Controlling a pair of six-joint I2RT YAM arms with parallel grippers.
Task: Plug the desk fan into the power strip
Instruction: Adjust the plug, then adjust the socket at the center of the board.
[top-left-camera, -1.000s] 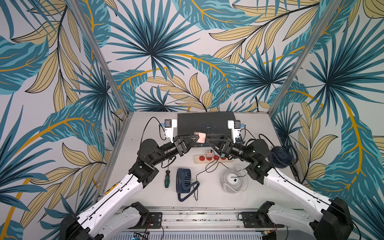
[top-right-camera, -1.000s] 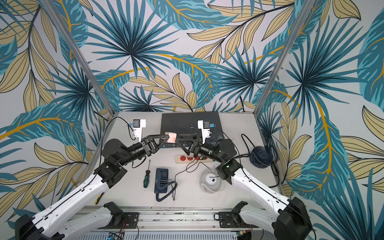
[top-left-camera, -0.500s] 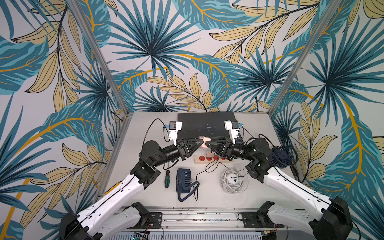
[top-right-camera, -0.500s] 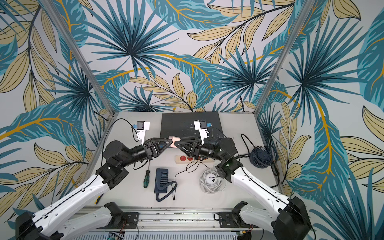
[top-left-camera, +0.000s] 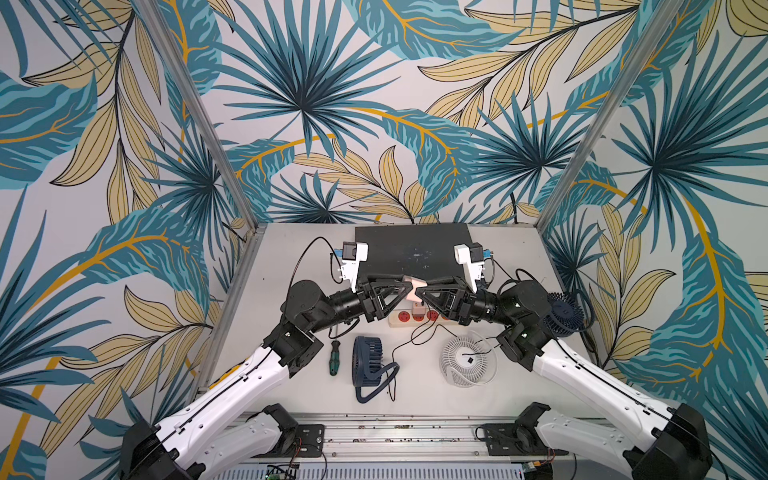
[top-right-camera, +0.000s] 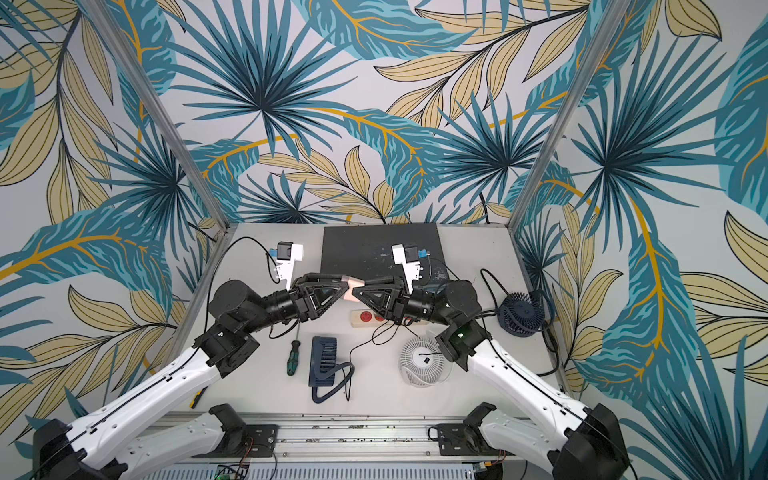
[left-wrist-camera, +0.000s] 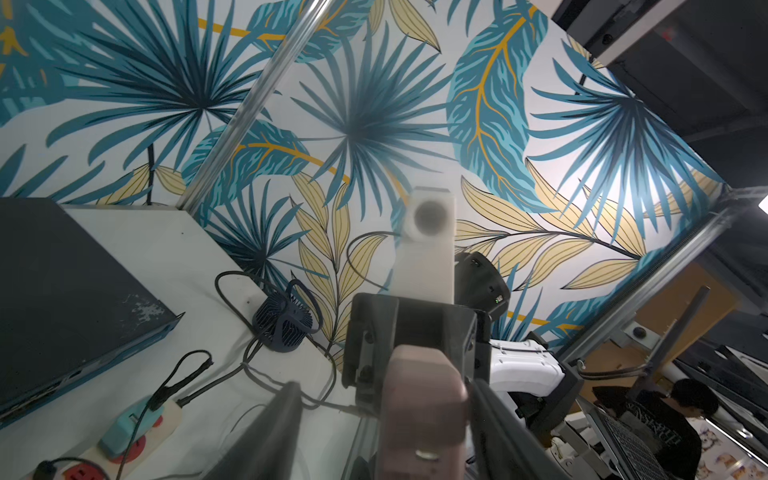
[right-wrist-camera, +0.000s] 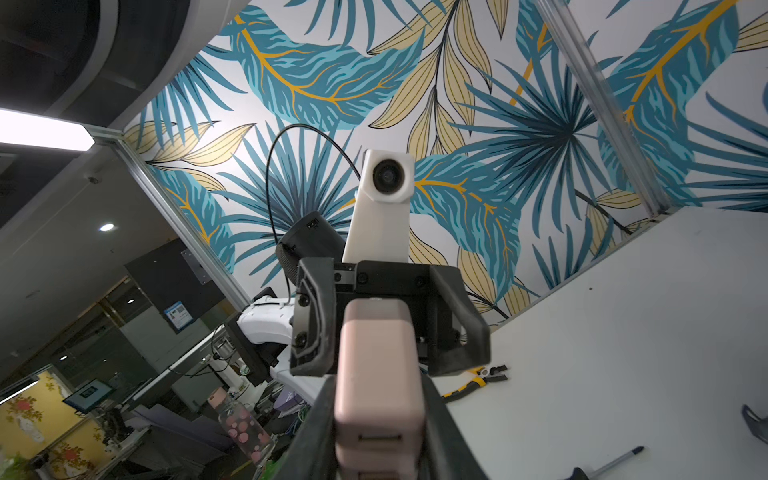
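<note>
Two grippers are held tip to tip in the air over the middle of the desk (top-left-camera: 440, 399), with one pink plug block (right-wrist-camera: 378, 374) between them. The right gripper (top-left-camera: 420, 291) is pinched on the block's two sides. The left gripper (top-left-camera: 404, 288) is spread around the block's far end, and a gap is seen beside the block in the left wrist view. One power strip (top-left-camera: 395, 320) is laid directly beneath them, parallel to the back edge. At least three of its red sockets are shown in a top view, one teal plug (left-wrist-camera: 124, 424) is seated in it, and its far end is hidden under the right gripper. Three fans are counted: one white fan (top-left-camera: 467, 359) laid flat toward the front edge, one dark blue fan (top-left-camera: 368, 361) on its side at the front centre, and one round dark blue fan (top-left-camera: 563, 311) by the right edge. One green-handled screwdriver (top-left-camera: 334, 359) is placed just beside the front-centre fan, and one flat dark box (top-left-camera: 411, 249) is set against the back edge.
</note>
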